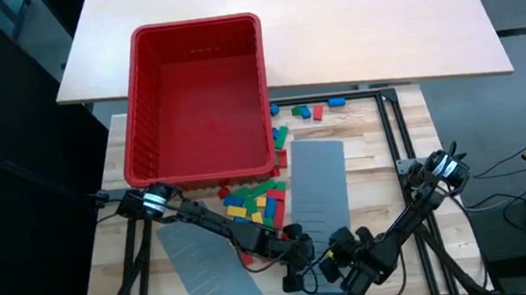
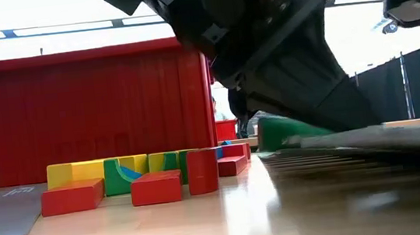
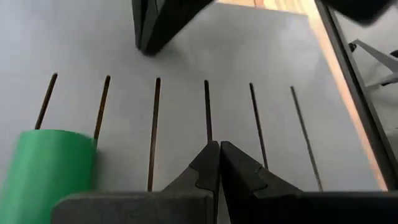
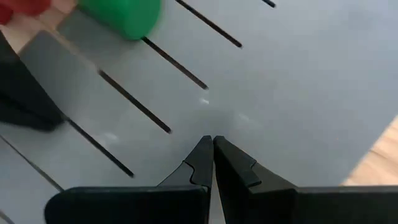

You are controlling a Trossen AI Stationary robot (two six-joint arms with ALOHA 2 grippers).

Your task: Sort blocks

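A heap of red, yellow, green and blue blocks (image 1: 257, 202) lies on the table just in front of the red bin (image 1: 141, 111); the low view shows the blocks (image 2: 123, 180) too. A green block (image 3: 46, 174) lies on the near end of a grey slotted panel (image 1: 316, 176). My left gripper (image 3: 219, 148) and my right gripper (image 4: 211, 144) are both shut. They point down at that panel's near end, close together. In the high view my left gripper (image 1: 300, 252) and my right gripper (image 1: 337, 255) are at the table's near edge. My left gripper points its shut fingertips at the panel's slotted face (image 3: 208, 124) beside the green block; I cannot tell whether they touch it. My right gripper points its shut fingertips at a bare stretch of the panel (image 4: 214, 118) from above; I cannot tell whether they touch it.
A second grey panel (image 1: 207, 264) lies at the near left. A few loose blocks (image 1: 308, 111) lie right of the bin near the far edge. A black metal frame (image 1: 400, 144) runs along the right side. A second tabletop (image 1: 378, 30) stands behind.
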